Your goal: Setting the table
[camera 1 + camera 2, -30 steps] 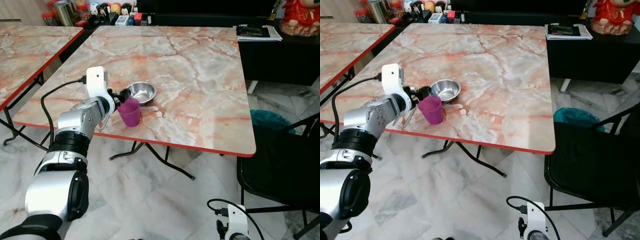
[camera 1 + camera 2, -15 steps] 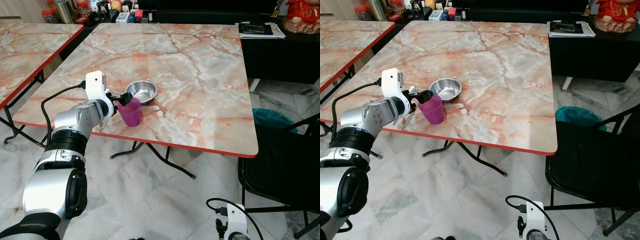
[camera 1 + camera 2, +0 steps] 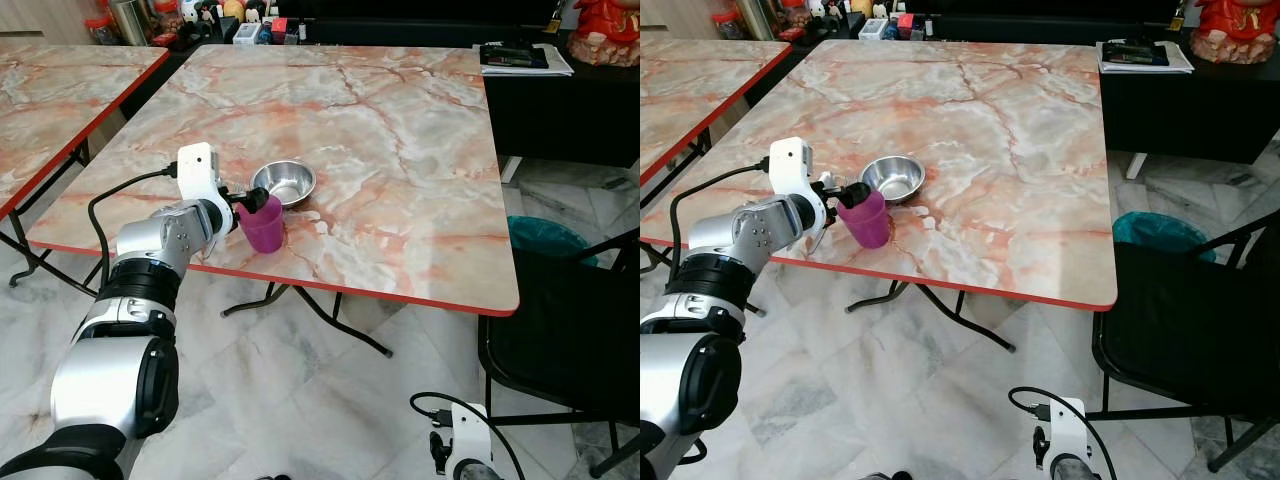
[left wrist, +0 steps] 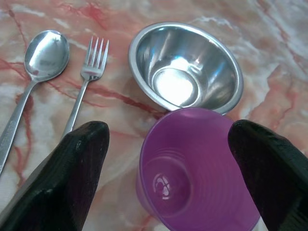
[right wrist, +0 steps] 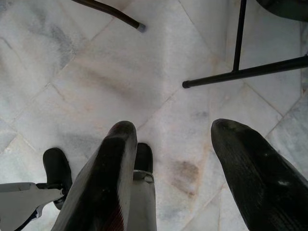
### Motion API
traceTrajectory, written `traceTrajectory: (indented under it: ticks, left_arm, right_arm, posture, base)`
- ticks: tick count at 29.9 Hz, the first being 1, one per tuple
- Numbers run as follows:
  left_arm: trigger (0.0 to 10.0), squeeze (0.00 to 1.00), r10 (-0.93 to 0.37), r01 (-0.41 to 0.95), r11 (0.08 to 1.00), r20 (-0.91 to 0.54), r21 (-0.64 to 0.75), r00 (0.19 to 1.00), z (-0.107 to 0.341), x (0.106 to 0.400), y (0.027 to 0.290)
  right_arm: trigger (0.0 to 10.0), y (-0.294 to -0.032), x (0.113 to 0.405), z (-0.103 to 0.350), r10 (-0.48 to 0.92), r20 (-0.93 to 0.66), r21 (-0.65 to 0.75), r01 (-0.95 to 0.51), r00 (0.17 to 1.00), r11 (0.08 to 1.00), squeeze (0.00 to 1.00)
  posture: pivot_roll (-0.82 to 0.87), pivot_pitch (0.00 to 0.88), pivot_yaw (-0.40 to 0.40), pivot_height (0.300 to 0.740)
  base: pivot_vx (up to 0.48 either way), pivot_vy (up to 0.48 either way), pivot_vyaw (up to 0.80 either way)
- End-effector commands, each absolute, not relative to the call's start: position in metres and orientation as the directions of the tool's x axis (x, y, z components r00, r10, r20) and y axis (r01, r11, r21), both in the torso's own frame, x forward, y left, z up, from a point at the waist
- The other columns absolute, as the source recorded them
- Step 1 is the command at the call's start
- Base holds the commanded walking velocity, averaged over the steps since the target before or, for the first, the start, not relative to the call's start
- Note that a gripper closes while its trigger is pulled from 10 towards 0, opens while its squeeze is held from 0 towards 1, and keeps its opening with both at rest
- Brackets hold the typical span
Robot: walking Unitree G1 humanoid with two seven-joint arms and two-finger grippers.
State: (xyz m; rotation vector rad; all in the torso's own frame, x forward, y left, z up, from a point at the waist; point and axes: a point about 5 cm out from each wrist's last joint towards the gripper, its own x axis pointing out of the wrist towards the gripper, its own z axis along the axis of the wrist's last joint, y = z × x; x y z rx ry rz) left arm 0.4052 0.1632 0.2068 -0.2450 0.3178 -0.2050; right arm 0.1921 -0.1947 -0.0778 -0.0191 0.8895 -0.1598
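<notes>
Pincer L (image 4: 168,163) spread either side of purple cup (image 4: 197,168), bowl (image 4: 185,67) behind; spoon (image 4: 33,82) handle cut off.

Cup (image 3: 262,226) before bowl (image 3: 284,183)

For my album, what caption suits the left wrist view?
Open left gripper around purple cup, beside steel bowl, fork and spoon.

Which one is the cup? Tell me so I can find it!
Look at the big marble table, near its front edge by the left pincer. The cup stands just in front of the shiny metal bowl; it alone is purple plastic.
</notes>
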Motion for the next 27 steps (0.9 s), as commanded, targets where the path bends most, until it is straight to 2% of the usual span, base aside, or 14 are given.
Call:
traceTrajectory:
  ticks: [1,14,15,16,17,18,21,27]
  left_arm:
    - [10.0,0.00,-0.204,0.132,0.965,-0.335,-0.226,0.920,0.196,0.403,0.166]
    - [9.8,0.00,-0.144,0.078,0.977,-0.350,-0.197,0.925,0.190,0.403,0.172]
    - [6.8,0.00,-0.143,0.074,0.977,-0.354,-0.201,0.925,0.188,0.403,0.172]
    - [6.8,0.00,-0.143,0.074,0.977,-0.354,-0.201,0.925,0.188,0.403,0.172]
    - [4.7,0.00,-0.143,0.071,0.976,-0.356,-0.207,0.923,0.187,0.402,0.172]
    - [3.8,0.00,-0.144,0.071,0.975,-0.357,-0.211,0.923,0.186,0.402,0.171]
    - [3.5,0.00,-0.148,0.068,0.972,-0.356,-0.227,0.923,0.185,0.402,0.170]
    - [3.5,0.00,-0.141,0.061,0.970,-0.344,-0.234,0.928,0.188,0.404,0.170]
  right_arm:
    - [10.0,-0.193,0.191,-0.078,-0.148,-0.769,-0.080,0.136,0.621,0.987,0.00]
    - [10.0,-0.192,0.194,-0.077,-0.150,-0.763,-0.082,0.136,0.629,0.987,0.00]
    - [10.0,-0.192,0.194,-0.077,-0.150,-0.763,-0.082,0.136,0.629,0.987,0.00]
    - [10.0,-0.192,0.194,-0.077,-0.150,-0.763,-0.082,0.136,0.629,0.987,0.00]
    - [10.0,-0.191,0.194,-0.077,-0.150,-0.763,-0.081,0.136,0.629,0.987,0.00]
    - [10.0,-0.191,0.194,-0.077,-0.149,-0.762,-0.081,0.137,0.630,0.987,0.00]
    - [10.0,-0.191,0.194,-0.077,-0.149,-0.763,-0.082,0.135,0.629,0.988,0.00]
    - [10.0,-0.192,0.194,-0.077,-0.149,-0.764,-0.084,0.132,0.628,0.988,0.00]
  posture:
    - [-0.05,0.112,0.077,0.740]
    - [-0.05,0.118,0.077,0.740]
    - [-0.05,0.118,0.077,0.740]
    - [-0.05,0.118,0.077,0.740]
    - [-0.06,0.117,0.075,0.740]
    - [-0.06,0.117,0.074,0.740]
    - [-0.06,0.118,0.073,0.740]
    - [-0.05,0.121,0.071,0.740]
  base:
    - [0.000,0.000,0.00]
    - [0.000,0.000,0.00]
    - [0.000,0.000,0.00]
    - [0.000,0.000,0.00]
    - [0.000,0.000,0.00]
    - [0.000,0.000,0.00]
    - [0.000,0.000,0.00]
    - [0.000,0.000,0.00]
